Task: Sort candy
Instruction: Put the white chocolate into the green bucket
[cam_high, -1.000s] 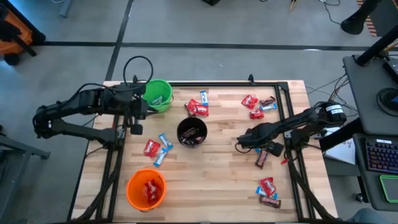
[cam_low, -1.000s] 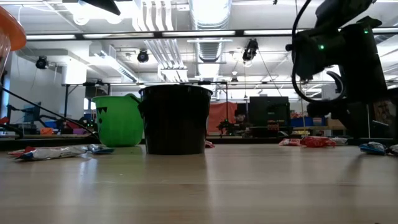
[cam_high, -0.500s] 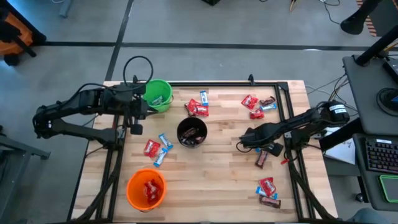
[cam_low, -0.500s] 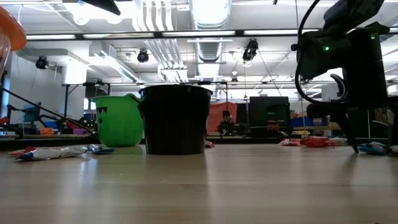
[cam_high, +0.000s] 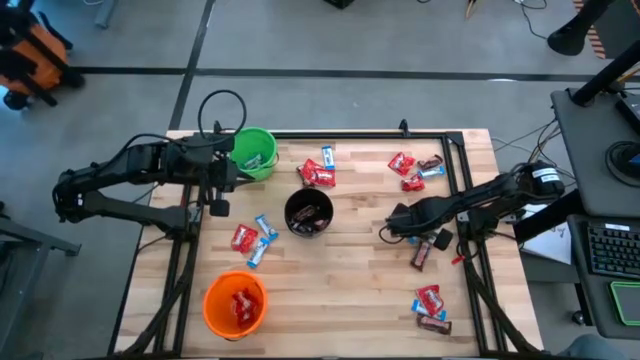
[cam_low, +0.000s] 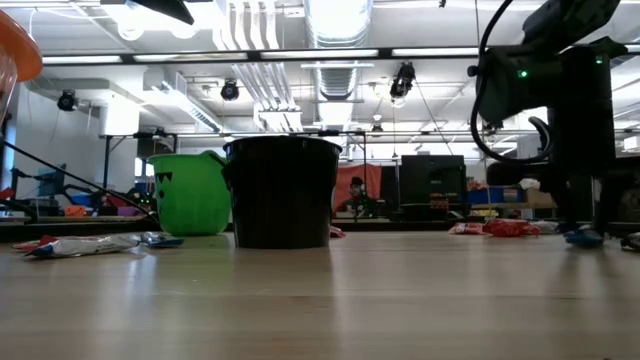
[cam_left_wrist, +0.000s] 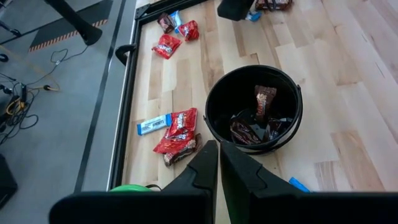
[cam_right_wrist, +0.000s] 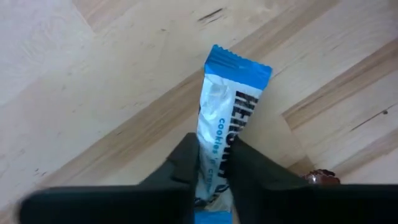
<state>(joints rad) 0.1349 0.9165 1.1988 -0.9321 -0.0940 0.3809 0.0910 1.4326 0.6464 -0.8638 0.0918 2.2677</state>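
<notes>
A blue-and-white candy lies on the wooden table's right part, and my right gripper is shut on it; the low view shows the same candy under its fingers. My left gripper hangs shut and empty over the table's left part, near the green cup. The black cup holds dark brown candy and the orange cup holds red candy. Loose candy lies by the left gripper, at the far middle and at the far right. My right gripper pinches the blue-and-white candy by its two long edges between the two fingers. The fingers come from above, pointing down, and stand across the bar. The bar lies flat on the table, one end sticking out past the fingers.
A dark brown candy lies just beside my right gripper, toward the near edge. More candy lies at the near right. A black frame rail runs along the table's right side, and bare wood lies between the black cup and my right gripper.
My right gripper has sunk a little onto the table and shut on the blue-and-white candy, which has shifted slightly in the low view and stays flat on the wood.
</notes>
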